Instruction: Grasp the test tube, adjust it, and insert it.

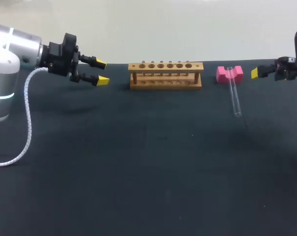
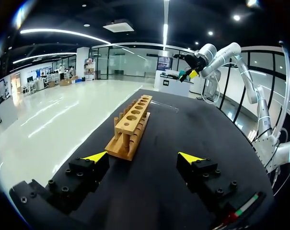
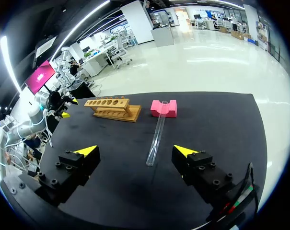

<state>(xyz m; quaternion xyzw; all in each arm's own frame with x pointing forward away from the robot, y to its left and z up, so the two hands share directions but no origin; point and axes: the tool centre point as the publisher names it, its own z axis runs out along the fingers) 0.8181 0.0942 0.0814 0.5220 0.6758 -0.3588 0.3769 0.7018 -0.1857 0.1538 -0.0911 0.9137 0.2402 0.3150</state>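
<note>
Head view: the dark tabletop [image 1: 138, 187] carries every item. The left arm [image 1: 11, 54] enters from the left, its pincer [image 1: 102, 72] spread wide and gripping nothing, well clear of the wooden rack [image 1: 165, 74]. The right pincer [image 3: 135, 151] is likewise wide and unloaded. The rack stands at the far middle, with a pink block [image 1: 229, 73] to its right. The test tube [image 1: 234, 96] lies with one end in the block's notch and the other on the tabletop.

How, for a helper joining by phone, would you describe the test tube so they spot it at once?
On the dark table, look right of the wooden rack to the pink block. The tube rests one end in its notch and runs toward the near edge, the only clear, slender thing there.
</note>
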